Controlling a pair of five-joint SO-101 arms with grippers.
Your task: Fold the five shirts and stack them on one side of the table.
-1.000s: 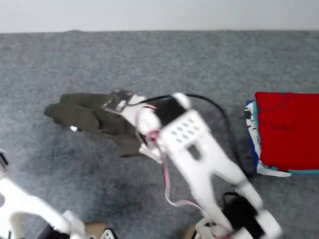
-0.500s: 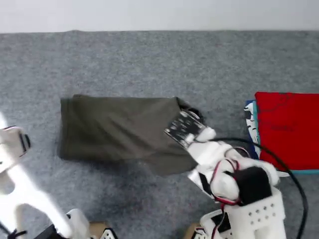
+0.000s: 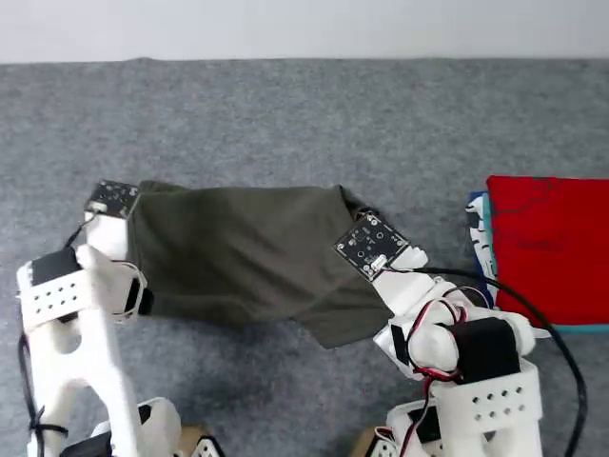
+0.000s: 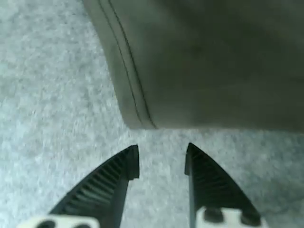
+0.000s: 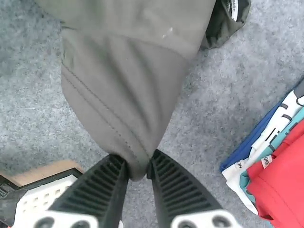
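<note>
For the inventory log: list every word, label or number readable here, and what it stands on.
No text can be read for certain.
On the olive shirt, the neck tag: too blurred to read.
On the stacked shirts, the side tags: too small to read.

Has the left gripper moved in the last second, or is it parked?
Yes. The left gripper has swung in from the far left of the high view, toward the folded stack, and now sits open at the left hem of the olive shirt.
</note>
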